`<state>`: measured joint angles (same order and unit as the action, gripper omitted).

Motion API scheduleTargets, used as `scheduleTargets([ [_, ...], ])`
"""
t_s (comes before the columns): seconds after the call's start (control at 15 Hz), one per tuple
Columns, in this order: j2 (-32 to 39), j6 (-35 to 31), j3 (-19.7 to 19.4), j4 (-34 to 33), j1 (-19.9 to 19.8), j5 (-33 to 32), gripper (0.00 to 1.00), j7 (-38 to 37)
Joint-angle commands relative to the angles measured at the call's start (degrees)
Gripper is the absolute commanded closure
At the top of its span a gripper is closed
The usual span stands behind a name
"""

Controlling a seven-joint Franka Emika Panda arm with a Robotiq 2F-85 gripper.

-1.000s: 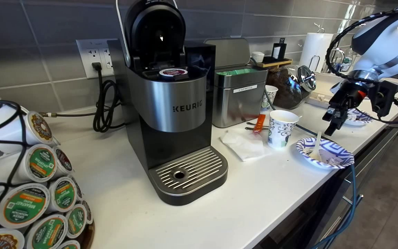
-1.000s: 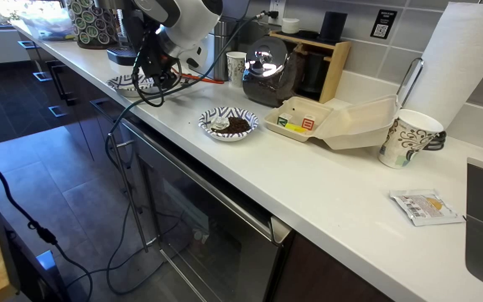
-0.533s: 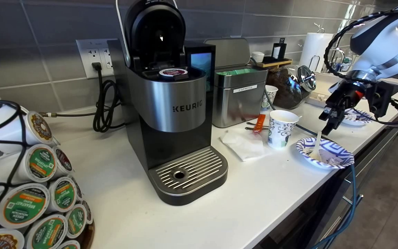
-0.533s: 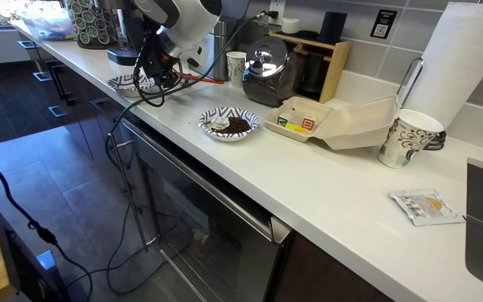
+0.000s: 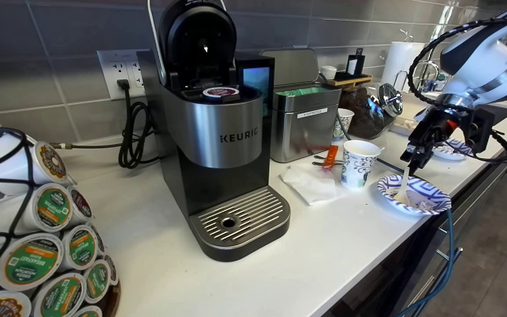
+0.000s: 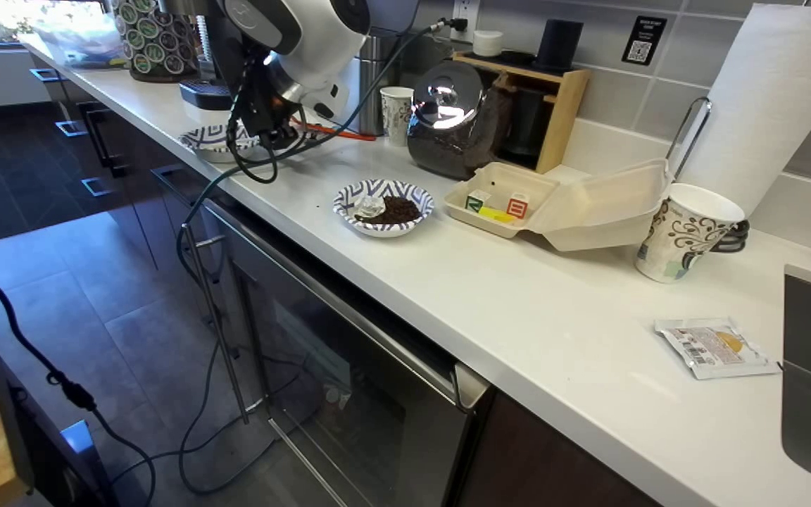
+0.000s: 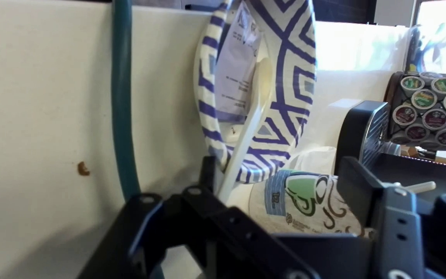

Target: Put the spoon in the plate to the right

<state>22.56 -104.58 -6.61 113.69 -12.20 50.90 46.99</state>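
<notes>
Gripper (image 7: 279, 170) agape, smooth spoon (image 7: 251, 124), zigzag-rimmed plate (image 6: 377, 189)

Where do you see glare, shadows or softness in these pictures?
In the wrist view, the window is washed out nearly white, a soft shadow darkens the counter at lower left, and the gripper looks slightly soft up close; in an exterior view, bright glare sits on the shiny jar lid.

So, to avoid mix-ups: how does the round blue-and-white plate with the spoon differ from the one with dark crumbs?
The spoon plate holds a cream spoon and white printed packet; the crumb plate, dark crumbs and crumpled pale wrap. The pincer is nearer the spoon plate than the crumb plate. Both are blue-patterned.
</notes>
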Motion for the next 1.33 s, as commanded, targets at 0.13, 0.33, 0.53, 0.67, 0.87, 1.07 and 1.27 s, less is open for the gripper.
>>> scheduleTargets([
  [0.13, 1.5, -0.8, 0.9, -1.4, -0.4, 0.5, 0.65, 0.5],
  [0.33, 1.5, -0.7, 0.7, -1.6, -0.8, 0.7, 0.78, 0.5],
  [0.53, 1.6, -1.0, 0.6, -1.8, -0.9, 0.6, 0.61, 0.1],
  [0.67, 1.5, -1.6, 0.4, -1.7, -0.8, 0.1, 0.64, -0.4],
  [0.87, 1.6, -2.6, 0.3, -1.7, -0.8, -0.2, 0.42, -0.9],
  [1.07, 2.1, -3.9, 0.7, -2.1, -0.9, 0.4, 0.20, -0.6],
  [1.27, 2.8, -3.9, 1.1, -3.0, -0.9, 0.7, 0.01, -0.7],
])
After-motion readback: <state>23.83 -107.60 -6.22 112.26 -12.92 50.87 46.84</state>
